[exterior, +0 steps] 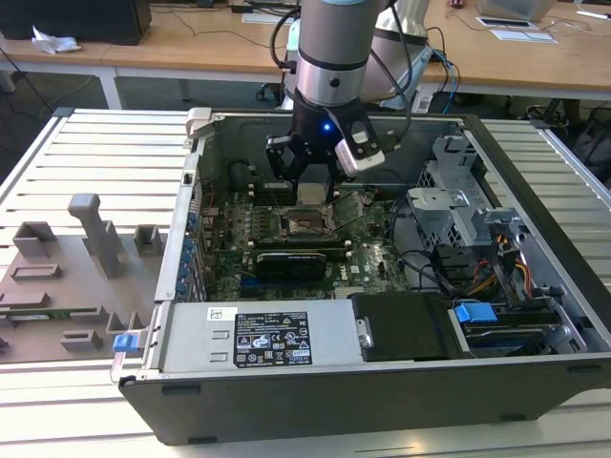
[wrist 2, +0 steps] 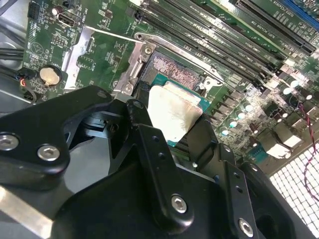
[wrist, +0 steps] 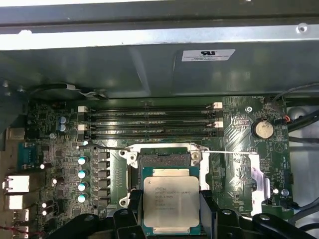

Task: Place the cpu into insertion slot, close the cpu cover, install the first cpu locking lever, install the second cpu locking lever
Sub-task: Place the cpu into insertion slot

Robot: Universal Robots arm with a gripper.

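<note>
My gripper (exterior: 310, 191) is shut on the cpu (wrist: 169, 201), a flat square chip with a dull silver top, pinched by its two opposite edges between the black fingers (wrist: 209, 211). It hangs tilted just above the insertion slot (wrist: 164, 159), whose dark centre shows beyond the chip in both wrist views. In the second wrist view the cpu (wrist 2: 174, 112) overlaps the near edge of the insertion slot (wrist 2: 172, 69). The cpu cover (wrist: 259, 174) looks swung open, standing as a silvery strip beside the slot. A thin wire lever (wrist: 107, 147) juts out sideways.
The green motherboard (exterior: 239, 239) lies inside an open computer case (exterior: 382, 382). Long black memory slots (wrist: 149, 122) run behind the socket. A power supply (exterior: 267, 339), drive cage (exterior: 458, 210) and loose cables (exterior: 477, 277) crowd the exterior view's right. A grey fixture plate (exterior: 67, 277) lies outside the case.
</note>
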